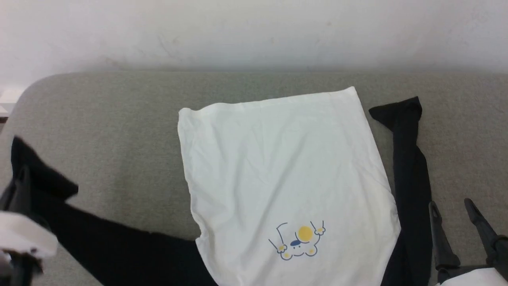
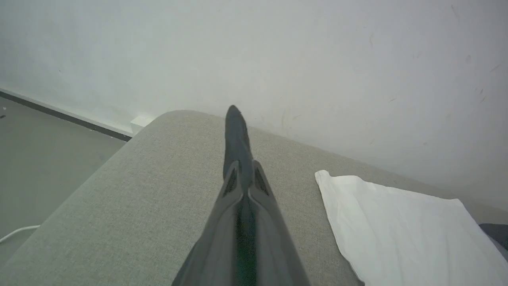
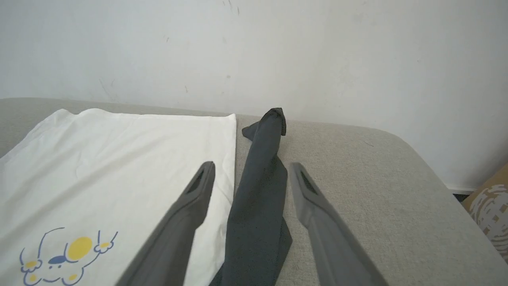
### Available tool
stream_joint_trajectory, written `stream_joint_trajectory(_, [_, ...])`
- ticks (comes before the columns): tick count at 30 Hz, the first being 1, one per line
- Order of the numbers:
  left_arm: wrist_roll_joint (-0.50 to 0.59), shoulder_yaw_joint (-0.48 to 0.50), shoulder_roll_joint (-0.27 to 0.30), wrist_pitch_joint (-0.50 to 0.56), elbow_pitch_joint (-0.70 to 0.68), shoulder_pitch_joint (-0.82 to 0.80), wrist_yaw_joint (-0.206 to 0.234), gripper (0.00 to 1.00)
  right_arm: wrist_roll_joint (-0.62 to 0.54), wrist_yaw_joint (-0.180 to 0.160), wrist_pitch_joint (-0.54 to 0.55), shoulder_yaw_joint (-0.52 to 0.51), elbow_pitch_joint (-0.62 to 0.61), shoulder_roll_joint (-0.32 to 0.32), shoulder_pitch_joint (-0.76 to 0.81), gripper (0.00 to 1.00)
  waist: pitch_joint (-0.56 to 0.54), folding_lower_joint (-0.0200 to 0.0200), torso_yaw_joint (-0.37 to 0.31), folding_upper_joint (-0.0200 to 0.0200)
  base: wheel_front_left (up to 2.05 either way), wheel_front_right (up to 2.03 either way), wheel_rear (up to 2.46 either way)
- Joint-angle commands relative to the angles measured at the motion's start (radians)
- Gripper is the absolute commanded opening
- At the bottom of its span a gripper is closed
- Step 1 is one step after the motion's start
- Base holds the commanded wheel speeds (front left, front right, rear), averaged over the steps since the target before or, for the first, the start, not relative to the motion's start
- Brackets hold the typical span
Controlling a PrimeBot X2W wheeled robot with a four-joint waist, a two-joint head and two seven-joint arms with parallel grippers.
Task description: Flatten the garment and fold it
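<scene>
As the shirt (image 1: 285,167) lies spread on the couch (image 1: 119,119), its white body shows faint creases, print at 6 o'clock, one black sleeve along 3 o'clock. Left gripper (image 2: 243,167) pinches the other sleeve, 8 o'clock. Right gripper (image 3: 252,169): jaws spread.

Showing white over the body of the garment (image 1: 285,159), with black on both sleeves. Carrying a small print (image 1: 299,240) in yellow blobs and thin blue outlines on the white. Sitting against the muted grey-green, finely flecked weave of the padded surface (image 1: 119,131). Reading off-white with faint dark scuffs across the wall (image 1: 254,31). Wearing dark charcoal grey on the right gripper (image 1: 451,204) and the left gripper (image 2: 243,165). Turning up brown with white squiggly markings on the box (image 3: 490,206). Showing dull grey on the floor (image 2: 39,159).
</scene>
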Motion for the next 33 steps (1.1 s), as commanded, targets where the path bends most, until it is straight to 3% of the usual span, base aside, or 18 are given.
stream_joint_trajectory(1, [0.01,0.016,-0.025,-0.024,-0.03,0.045,0.022,0.0,0.009,-0.001,-0.006,-0.002,0.001,0.003,0.006,1.0,-0.018,0.0003,0.015,0.0,0.0,0.0,0.0])
stream_joint_trajectory(4, [0.028,0.023,-0.046,-0.051,-0.083,0.108,0.043,0.0,0.014,-0.001,-0.008,-0.004,0.0,0.003,0.007,1.0,-0.023,0.0003,0.018,0.0,0.0,0.0,0.0])
stream_joint_trajectory(9, [0.085,-0.036,-0.025,-0.042,-0.197,0.1,0.041,0.0,0.018,-0.001,-0.009,-0.024,-0.008,0.003,0.009,1.0,-0.031,0.0003,0.018,0.0,0.0,0.0,0.0])
stream_joint_trajectory(16, [0.174,-0.26,-0.042,0.043,-0.339,-0.096,0.028,0.0,0.029,-0.001,-0.012,-0.091,-0.025,0.003,0.009,1.0,-0.04,0.0003,0.005,0.0,0.0,0.0,0.0])
stream_joint_trajectory(20, [0.243,-0.455,-0.125,0.093,-0.326,-0.248,0.001,0.0,0.028,-0.001,-0.005,-0.134,-0.042,0.003,0.004,1.0,-0.039,0.0003,-0.003,0.0,0.0,0.0,0.0])
stream_joint_trajectory(22, [0.259,-0.506,-0.157,0.102,-0.306,-0.282,-0.005,0.0,0.029,-0.001,-0.003,-0.141,-0.047,0.003,0.002,1.0,-0.037,0.0003,-0.007,0.0,0.0,0.0,0.0])
stream_joint_trajectory(29, [0.352,-0.812,-0.379,0.117,-0.078,-0.426,-0.067,0.0,0.042,-0.001,0.0,-0.147,-0.056,0.003,-0.006,1.0,-0.005,0.0003,-0.04,0.0,0.0,0.0,0.0])
stream_joint_trajectory(33, [0.402,-0.951,-0.446,0.096,0.083,-0.452,-0.127,0.0,0.049,-0.001,-0.007,-0.145,-0.048,0.003,-0.007,1.0,0.018,0.0003,-0.058,0.0,0.0,0.0,0.0])
